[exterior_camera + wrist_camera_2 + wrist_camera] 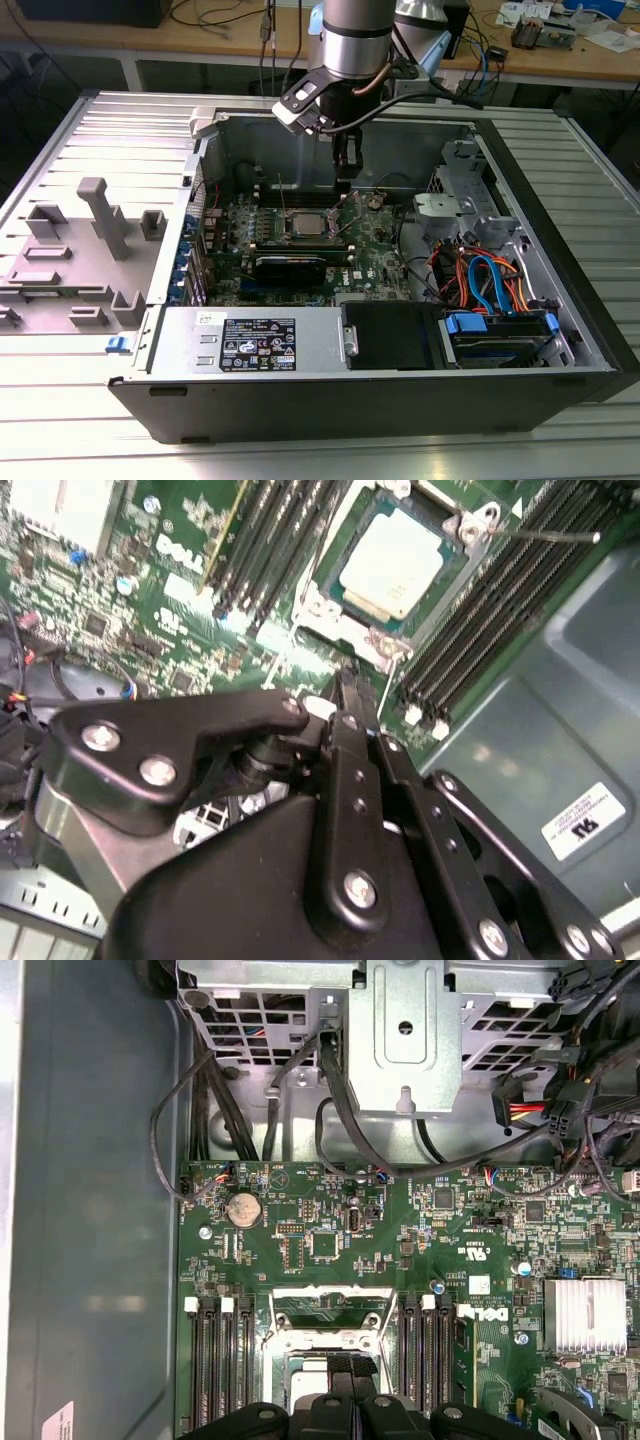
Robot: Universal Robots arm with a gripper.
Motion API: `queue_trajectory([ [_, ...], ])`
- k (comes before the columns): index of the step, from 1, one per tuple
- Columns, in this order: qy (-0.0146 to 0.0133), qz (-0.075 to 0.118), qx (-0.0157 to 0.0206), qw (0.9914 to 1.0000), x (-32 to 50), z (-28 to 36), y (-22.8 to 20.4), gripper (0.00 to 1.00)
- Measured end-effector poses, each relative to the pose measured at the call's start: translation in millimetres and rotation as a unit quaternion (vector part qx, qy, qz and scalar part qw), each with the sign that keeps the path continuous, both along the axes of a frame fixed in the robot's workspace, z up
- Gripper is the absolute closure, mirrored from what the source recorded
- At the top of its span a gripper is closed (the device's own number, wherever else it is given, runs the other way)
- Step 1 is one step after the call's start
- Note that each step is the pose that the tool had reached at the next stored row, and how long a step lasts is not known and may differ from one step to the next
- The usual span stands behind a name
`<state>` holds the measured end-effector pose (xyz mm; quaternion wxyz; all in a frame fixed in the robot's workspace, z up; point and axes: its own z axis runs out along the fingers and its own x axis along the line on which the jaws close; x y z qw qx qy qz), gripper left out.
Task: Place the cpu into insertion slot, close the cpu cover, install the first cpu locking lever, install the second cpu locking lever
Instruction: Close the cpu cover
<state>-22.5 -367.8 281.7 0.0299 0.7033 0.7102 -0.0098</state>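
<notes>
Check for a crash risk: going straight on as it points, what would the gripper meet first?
The gripper would likely meet the cpu cover at its edge, beside the cpu; depth is unclear.

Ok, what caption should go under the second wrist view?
Black claw poised over the motherboard, close to the cpu sitting in the insertion slot.

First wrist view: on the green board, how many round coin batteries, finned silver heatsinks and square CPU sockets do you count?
coin battery: 1
finned silver heatsink: 1
insertion slot: 1
Total: 3
</notes>
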Motion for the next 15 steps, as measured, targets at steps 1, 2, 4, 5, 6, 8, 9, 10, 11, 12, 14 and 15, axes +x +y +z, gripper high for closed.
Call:
queue_trajectory([
  [1, 0.0001, 0.000, -0.0001, 1.00000, 0.0, 0.1, 0.0, 0.89],
  [2, 0.0001, 0.000, -0.0001, 1.00000, 0.0, 0.1, 0.0, 0.89],
  [4, 0.0001, 0.000, -0.0001, 1.00000, 0.8, 0.2, -0.1, 0.89],
  [5, 0.0001, 0.000, -0.0002, 1.00000, 3.0, 0.2, -0.1, 0.89],
  [6, 0.0001, 0.000, -0.0002, 1.00000, 5.8, 0.2, -0.1, 0.89],
  [8, 0.0001, 0.000, -0.0002, 1.00000, 8.5, 0.2, 0.0, 0.89],
  [9, 0.0001, 0.000, -0.0002, 1.00000, 9.9, 0.2, 0.0, 0.89],
  [10, 0.0001, 0.000, -0.0001, 1.00000, 10.9, 0.1, 0.0, 0.89],
  [11, 0.0001, 0.000, -0.0002, 1.00000, 11.7, 0.2, 0.0, 0.89],
  [12, 0.0001, 0.000, -0.0001, 1.00000, 12.6, 0.2, 0.0, 0.89],
  [14, 0.0001, 0.000, -0.0002, 1.00000, 14.8, 0.1, 0.1, 0.89],
  [15, 0.0001, 0.000, -0.0002, 1.00000, 16.5, 0.2, 0.3, 0.89],
])
